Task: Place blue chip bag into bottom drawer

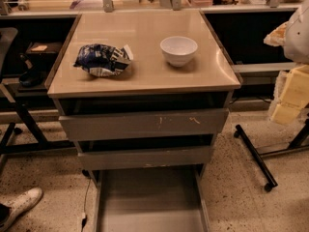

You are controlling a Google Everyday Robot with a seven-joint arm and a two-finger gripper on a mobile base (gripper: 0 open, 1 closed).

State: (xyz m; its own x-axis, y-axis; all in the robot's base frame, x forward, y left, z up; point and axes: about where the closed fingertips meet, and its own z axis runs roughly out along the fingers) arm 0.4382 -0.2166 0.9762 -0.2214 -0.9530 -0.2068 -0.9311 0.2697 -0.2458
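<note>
Bottom drawer (149, 202) pulled out, nearest. Above it two grey drawer fronts (145, 141), both slightly ajar. Chip bag (102, 60) lies on the tabletop (145, 79), left side, well apart from the bowl (178, 50). Gripper (277, 35) is probably the pale shape at the right edge, away from the bag; grip state can't tell.

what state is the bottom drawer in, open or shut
Open: the bottom drawer is pulled out toward the camera, its flat floor showing. The blue chip bag lies on the cabinet top. The gripper is in view at the right edge.
</note>
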